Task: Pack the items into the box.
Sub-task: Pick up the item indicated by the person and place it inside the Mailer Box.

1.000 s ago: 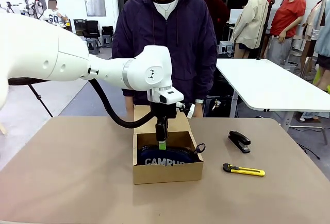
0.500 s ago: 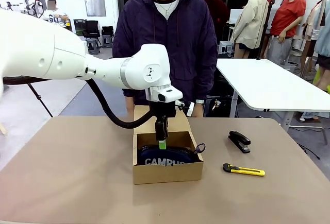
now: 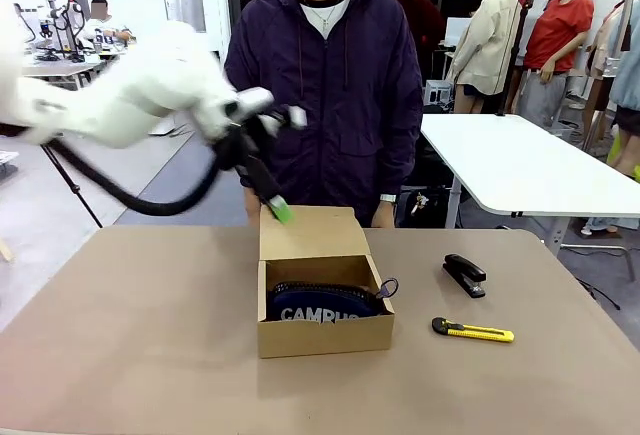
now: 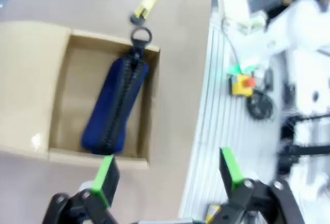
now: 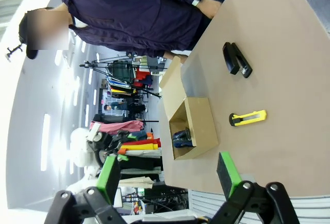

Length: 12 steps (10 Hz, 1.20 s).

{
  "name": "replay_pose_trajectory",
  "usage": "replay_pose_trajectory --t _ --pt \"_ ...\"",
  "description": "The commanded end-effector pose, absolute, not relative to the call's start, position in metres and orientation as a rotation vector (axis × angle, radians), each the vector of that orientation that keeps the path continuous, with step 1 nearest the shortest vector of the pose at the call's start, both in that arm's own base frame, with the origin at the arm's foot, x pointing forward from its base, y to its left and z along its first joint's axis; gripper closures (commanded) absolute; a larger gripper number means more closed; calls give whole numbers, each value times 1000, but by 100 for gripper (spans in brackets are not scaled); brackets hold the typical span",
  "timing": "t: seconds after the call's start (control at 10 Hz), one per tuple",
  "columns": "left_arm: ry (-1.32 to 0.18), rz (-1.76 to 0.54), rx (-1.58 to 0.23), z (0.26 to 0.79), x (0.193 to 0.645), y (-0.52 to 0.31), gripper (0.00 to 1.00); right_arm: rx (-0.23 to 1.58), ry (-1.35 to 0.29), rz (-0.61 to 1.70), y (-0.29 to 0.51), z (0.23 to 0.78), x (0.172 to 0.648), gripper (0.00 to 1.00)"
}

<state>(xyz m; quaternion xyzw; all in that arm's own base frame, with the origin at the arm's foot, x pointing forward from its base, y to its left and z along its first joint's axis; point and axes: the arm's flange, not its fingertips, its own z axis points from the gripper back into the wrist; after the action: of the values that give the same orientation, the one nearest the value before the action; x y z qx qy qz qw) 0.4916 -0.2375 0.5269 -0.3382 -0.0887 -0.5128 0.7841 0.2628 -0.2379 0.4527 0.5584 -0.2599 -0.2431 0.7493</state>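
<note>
**Left arm.** Entered from the robot's left and seen blurred in the front view, raised above the table (image 3: 150, 335). The left gripper (image 3: 278, 207) is angled downward, with one green pad seen over the far left corner of the box's raised flap (image 3: 310, 232). Whether it touches the flap cannot be told. In the left wrist view the left gripper (image 4: 167, 170) is shown with its fingers spread wide and nothing between them.

**Right arm.** The right gripper (image 5: 168, 173) is seen in the right wrist view with its fingers likewise spread and nothing clasped. It is held well apart from the box and the loose items.

**Box** (image 3: 325, 335). Plain brown cardboard, placed near the middle of the table, with its lid flap opened toward the person (image 3: 320, 85). It is also recorded at (image 4: 56, 105) and (image 5: 198, 126).

**Pouch** (image 3: 320, 305). Navy blue and laid inside the box, zip uppermost, with the pull ring resting over the box's right edge. "CAMPUS" is read in white capitals on the near side. It is also recorded at (image 4: 116, 105) and (image 5: 181, 137).

**Stapler** (image 3: 465, 275). Black, lying on the table to the right of the box and apart from it. No marking can be read. It is also recorded at (image 5: 236, 59).

**Utility knife** (image 3: 473, 331). Yellow and black, lying flat nearer the robot than the stapler. No print is legible. It is also recorded at (image 4: 147, 2) and (image 5: 248, 117).
</note>
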Motion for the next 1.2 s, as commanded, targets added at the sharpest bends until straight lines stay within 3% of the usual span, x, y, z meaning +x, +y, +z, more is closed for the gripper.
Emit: replay_pose_trajectory --t 0.0,0.2,0.4,0.5,0.7,0.8,1.1 --pt "-280 -805 -840 510 430 -137 0 1233 -591 -516 -239 456 264 0" --pt "-365 -422 -988 493 403 -34 0 1233 -591 -516 -239 456 264 0" --pt "-548 -40 -1306 460 371 68 0 1233 -591 -516 -239 456 264 0" --pt "-662 -119 -1483 446 354 95 0 1233 -591 -516 -239 456 264 0" --pt "-802 -63 -1562 415 332 123 0 1233 -591 -516 -239 456 264 0" --pt "-532 -99 -1337 438 339 116 0 1233 -591 -516 -239 456 264 0" --pt "-532 -99 -1337 438 339 116 0 1233 -591 -516 -239 456 264 0"
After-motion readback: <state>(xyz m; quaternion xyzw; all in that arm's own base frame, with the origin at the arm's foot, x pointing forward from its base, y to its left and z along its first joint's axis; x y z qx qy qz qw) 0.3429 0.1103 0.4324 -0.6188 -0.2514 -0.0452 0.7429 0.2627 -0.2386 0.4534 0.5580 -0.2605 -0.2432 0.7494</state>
